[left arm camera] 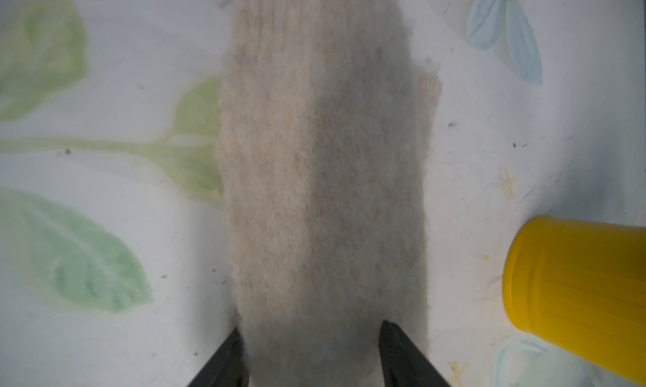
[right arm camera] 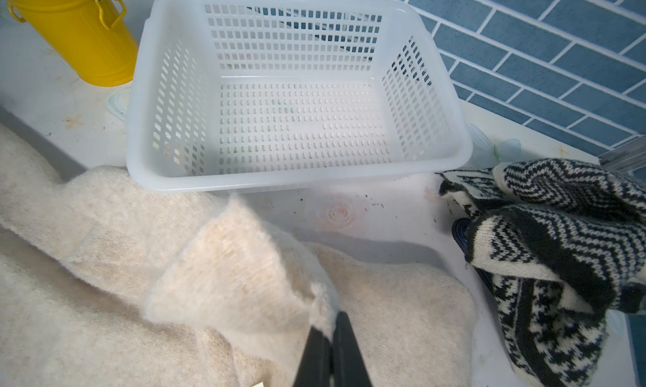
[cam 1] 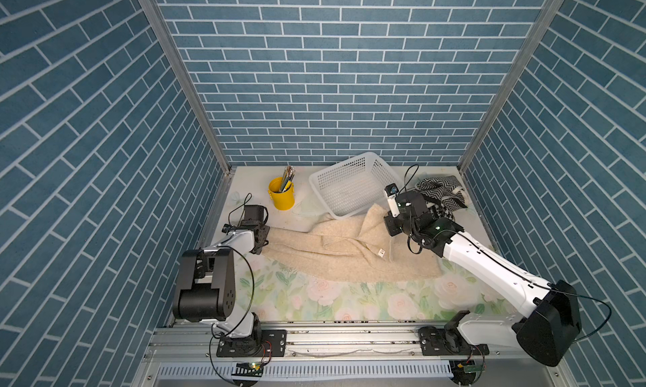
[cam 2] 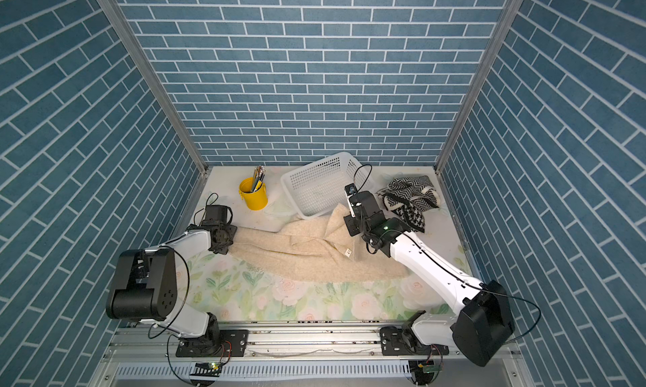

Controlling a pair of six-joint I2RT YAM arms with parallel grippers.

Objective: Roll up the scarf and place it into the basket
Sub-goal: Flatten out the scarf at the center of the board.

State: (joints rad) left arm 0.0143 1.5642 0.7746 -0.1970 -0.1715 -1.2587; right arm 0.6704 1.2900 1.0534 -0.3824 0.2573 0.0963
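The cream woolly scarf (cam 1: 332,249) (cam 2: 297,252) lies across the middle of the flowered table, rumpled and folded over on its right part. My left gripper (left arm camera: 311,333) sits low at the scarf's left end (cam 1: 264,240), and its jaws stand apart on either side of the strip (left arm camera: 321,158), so it is open. My right gripper (right arm camera: 330,319) is shut on a corner of the scarf (right arm camera: 244,263) and holds it lifted above the rest of the cloth, just in front of the basket. The white perforated basket (cam 1: 381,172) (cam 2: 314,189) (right arm camera: 279,181) stands empty at the back.
A yellow bucket (cam 1: 281,195) (left arm camera: 576,291) (right arm camera: 77,32) with pens stands at the back left, near the scarf's left end. A black-and-white knitted piece (cam 1: 442,193) (right arm camera: 559,245) lies bunched at the back right beside the right wrist. Tiled walls enclose three sides.
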